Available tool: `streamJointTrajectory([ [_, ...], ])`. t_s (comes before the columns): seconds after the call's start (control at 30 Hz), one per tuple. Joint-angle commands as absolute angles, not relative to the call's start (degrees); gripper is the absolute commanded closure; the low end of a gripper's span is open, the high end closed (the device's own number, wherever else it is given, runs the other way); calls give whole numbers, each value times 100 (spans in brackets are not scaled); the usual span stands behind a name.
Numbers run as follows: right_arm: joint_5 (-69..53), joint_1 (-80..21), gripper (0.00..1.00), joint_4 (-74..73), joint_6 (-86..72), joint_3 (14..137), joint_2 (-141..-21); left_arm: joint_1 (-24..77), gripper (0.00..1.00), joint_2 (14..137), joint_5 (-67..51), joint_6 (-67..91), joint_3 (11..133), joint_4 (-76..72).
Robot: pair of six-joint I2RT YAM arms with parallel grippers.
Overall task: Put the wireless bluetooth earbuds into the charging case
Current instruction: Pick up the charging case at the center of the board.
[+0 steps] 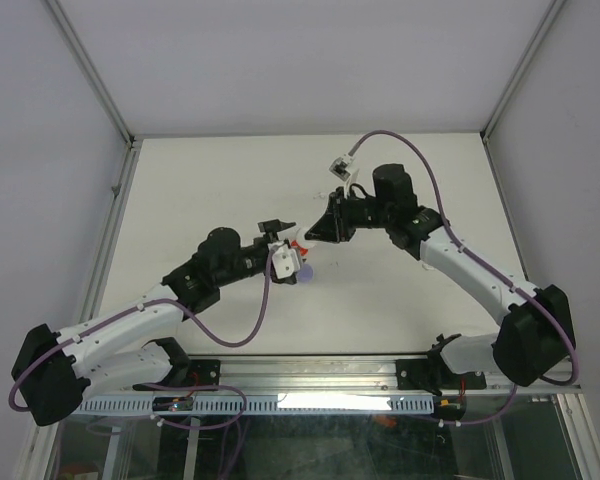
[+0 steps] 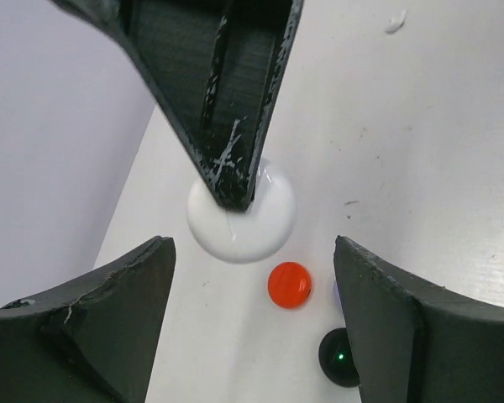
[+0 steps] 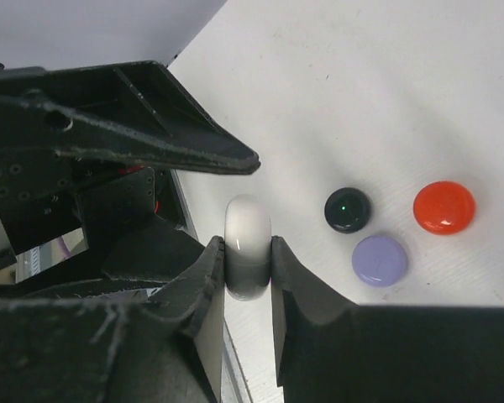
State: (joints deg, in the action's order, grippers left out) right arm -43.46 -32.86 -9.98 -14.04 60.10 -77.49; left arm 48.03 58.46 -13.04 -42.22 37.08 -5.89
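My right gripper [image 3: 248,248] is shut on a white round charging case [image 3: 248,228], held on edge above the table. In the left wrist view that case [image 2: 260,220] hangs under a right finger [image 2: 235,159]. My left gripper [image 2: 252,267] is open and empty, its jaws spread wide facing the white case. On the table lie a red case [image 3: 443,206], a black case [image 3: 348,209] with a green light and a lavender case [image 3: 379,259]. In the top view the two grippers, left [image 1: 288,238] and right [image 1: 315,232], meet at mid-table. No stemmed earbud shows clearly.
A small white speck [image 2: 395,21] lies on the white table [image 1: 230,180] farther off, too small to tell what it is. The red case [image 2: 289,285] and black case [image 2: 340,357] lie under the left gripper. White walls ring the table; a cable runs to the right gripper's wrist camera.
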Motion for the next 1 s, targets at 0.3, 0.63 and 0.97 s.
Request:
streamJointTrajectory([
  [0.3,-4256,-2910,100,1009,-2034,5064,-6419,4830,16,5523,-1303,-982,3610,-2239],
  [0.63,-4183,-2871,100,2540,-2607,4304,-5903,4396,21,5733,-1763,1744,2711,-4664],
  [0.97,-4550,-2866,100,3784,-3189,3859,-5860,4346,35,6341,-2277,2657,2473,-6412],
])
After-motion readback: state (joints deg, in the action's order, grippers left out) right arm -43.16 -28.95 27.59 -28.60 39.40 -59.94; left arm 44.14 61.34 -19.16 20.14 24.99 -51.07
